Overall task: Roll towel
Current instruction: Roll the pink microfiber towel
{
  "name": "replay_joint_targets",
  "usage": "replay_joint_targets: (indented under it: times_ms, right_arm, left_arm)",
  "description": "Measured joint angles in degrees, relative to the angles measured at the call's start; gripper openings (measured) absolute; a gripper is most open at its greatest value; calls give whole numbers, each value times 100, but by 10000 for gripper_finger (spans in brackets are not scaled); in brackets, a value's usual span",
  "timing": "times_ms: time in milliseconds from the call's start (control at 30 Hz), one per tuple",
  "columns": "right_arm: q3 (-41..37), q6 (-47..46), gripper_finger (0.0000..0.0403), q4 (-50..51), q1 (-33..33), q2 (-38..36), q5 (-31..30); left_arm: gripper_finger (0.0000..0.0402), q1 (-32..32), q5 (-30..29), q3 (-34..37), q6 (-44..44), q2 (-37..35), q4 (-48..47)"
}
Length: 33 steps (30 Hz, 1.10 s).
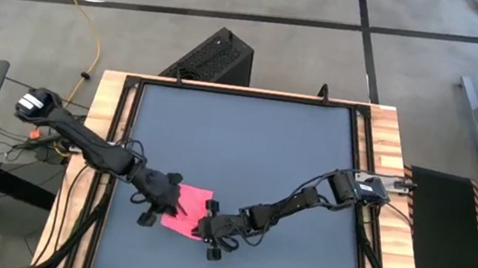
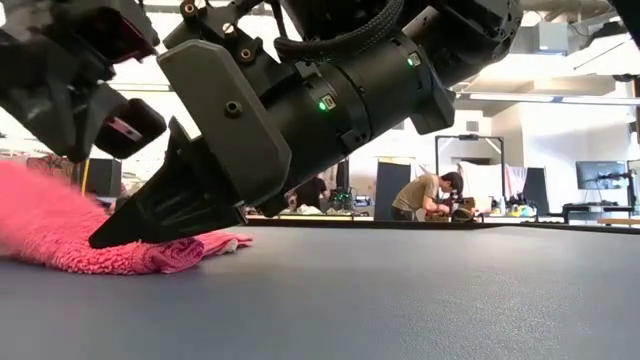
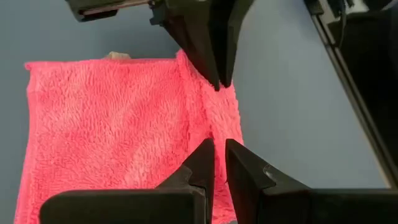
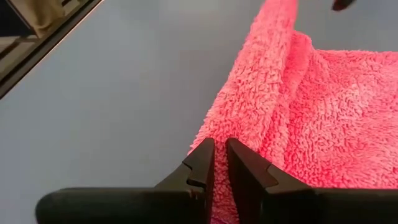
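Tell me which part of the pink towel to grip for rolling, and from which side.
Probably grip the towel at its raised folded edge nearest the right gripper, coming in low from the right. That edge already stands up off the table, giving the jaws a ridge to pinch; the rest lies flat.
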<state>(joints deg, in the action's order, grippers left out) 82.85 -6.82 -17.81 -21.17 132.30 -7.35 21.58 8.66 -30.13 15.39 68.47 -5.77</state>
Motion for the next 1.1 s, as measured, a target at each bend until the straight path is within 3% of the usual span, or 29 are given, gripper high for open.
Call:
replay_joint_targets:
  times_ms: [200,333,500,600,767,967,1100]
  right_arm:
    - [-4,-34,70,-21,33,3,20]
    - [-4,-65,70,-26,56,5,20]
    - [-7,-179,70,-19,63,8,34]
    - [-7,-191,70,3,63,8,42]
    - [-7,-220,70,41,70,8,44]
    - [-7,-237,70,51,109,8,125]
    - [-7,-237,70,51,107,8,140]
  left_arm:
    - [27,572,-566,-4,-107,339,63]
    - [27,798,-951,-10,-401,832,681]
    - [27,1084,-2378,-246,-1000,1027,730]
    - [27,1272,-2857,-549,-1587,851,540]
    - [27,1499,-2520,-790,-2125,764,582]
    - [27,1528,-2349,-776,-1708,1450,360]
    - [26,1537,-2720,-769,-1440,1992,200]
